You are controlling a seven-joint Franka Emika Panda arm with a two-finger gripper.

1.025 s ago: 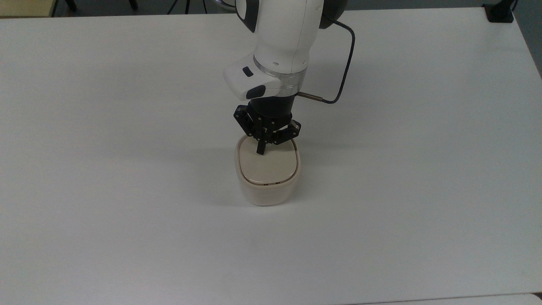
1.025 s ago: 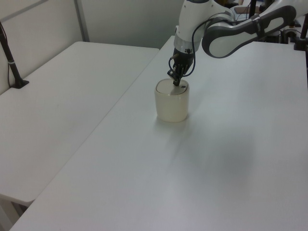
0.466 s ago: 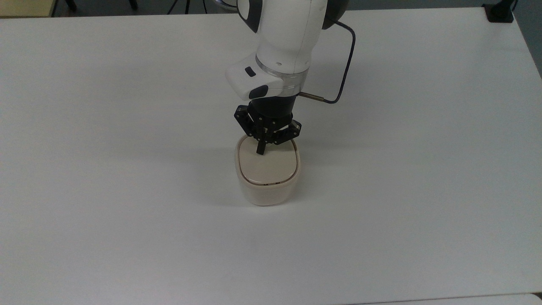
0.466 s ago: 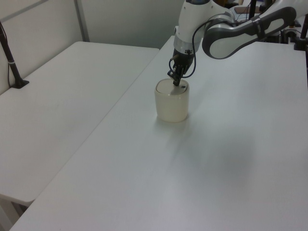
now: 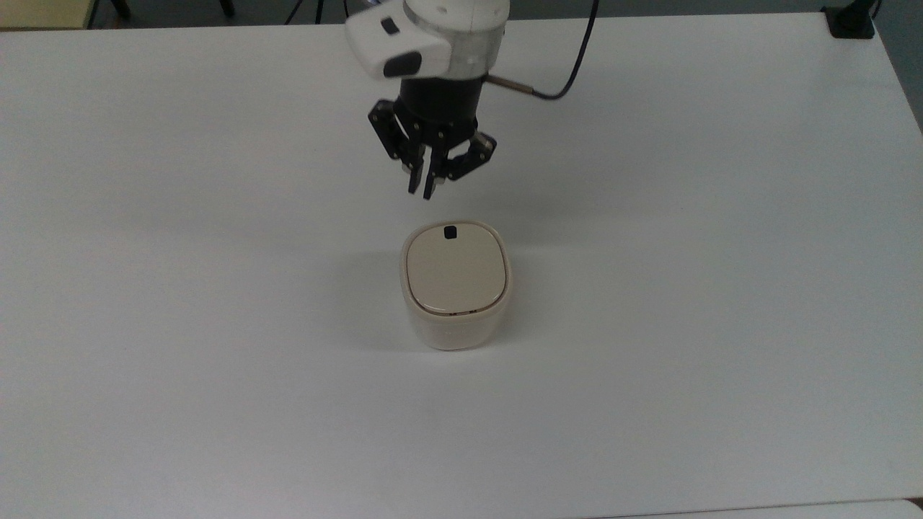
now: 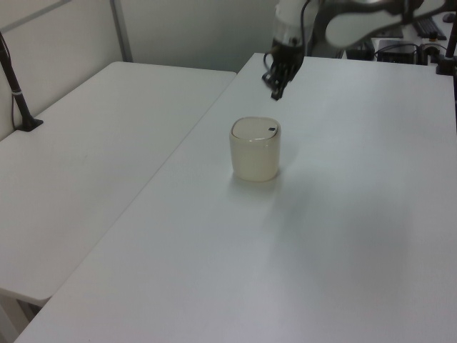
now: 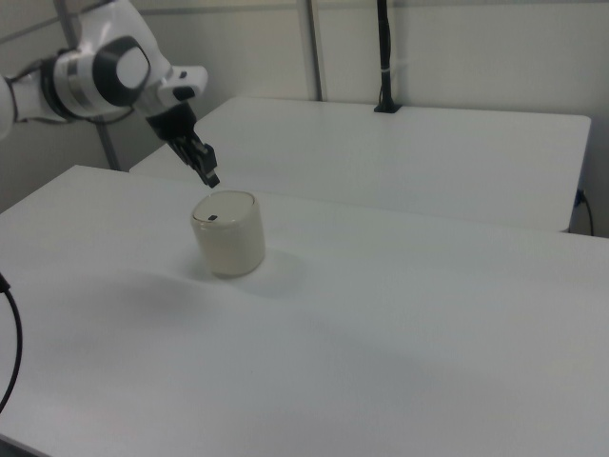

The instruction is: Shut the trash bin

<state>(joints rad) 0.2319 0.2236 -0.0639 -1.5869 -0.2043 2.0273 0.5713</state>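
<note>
The trash bin (image 5: 454, 288) is a small cream rounded-square tub standing near the middle of the white table (image 5: 685, 288). Its flat lid lies down level with the rim, and a small black square latch (image 5: 450, 231) shows at the lid's far edge. The same trash bin (image 6: 255, 150) (image 7: 229, 233) appears in both side views. My gripper (image 5: 422, 189) hangs in the air above and beyond the latch side, clear of the lid. Its black fingers are slightly open with nothing between them. The side views confirm the gripper (image 6: 275, 93) (image 7: 213, 179) is apart from the bin.
A black cable (image 5: 577, 58) loops from the wrist. A black clamp (image 5: 851, 21) sits at the table's far right corner in the top view. A second white table (image 6: 86, 143) stands alongside, with a black post (image 6: 14, 86) on it.
The gripper has lifted off the lid, where its fingertips rested near the latch, and has drawn up and back. The latch is now uncovered; the bin has not moved.
</note>
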